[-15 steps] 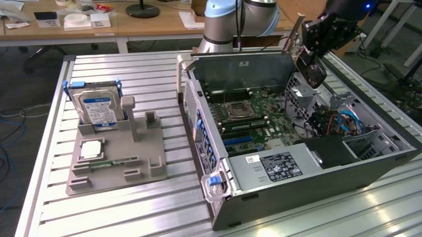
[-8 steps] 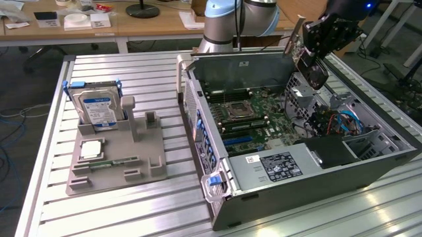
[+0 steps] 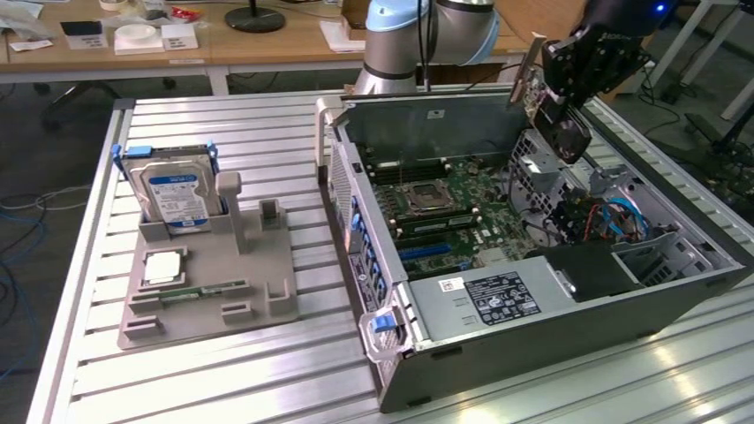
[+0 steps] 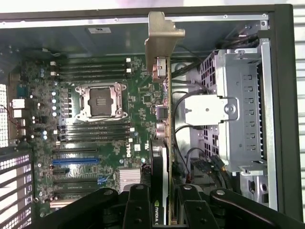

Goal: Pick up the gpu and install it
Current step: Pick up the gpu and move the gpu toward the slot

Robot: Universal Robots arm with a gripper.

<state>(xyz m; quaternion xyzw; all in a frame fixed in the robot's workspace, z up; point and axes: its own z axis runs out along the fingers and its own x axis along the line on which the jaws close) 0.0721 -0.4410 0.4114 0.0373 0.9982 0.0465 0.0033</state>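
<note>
One gpu (image 4: 166,114) | green board, black cooler, silvery bracket | clamped in gripper (image 4: 164,196) | over open case (image 3: 566,309)

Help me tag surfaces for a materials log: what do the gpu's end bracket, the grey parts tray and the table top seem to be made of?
End bracket of the gpu: thin sheet metal, dull sheen, folded tab.
Grey tray: likely matte plastic, no glare.
Table top: probably aluminium, slotted bars with streaky reflections.
</note>
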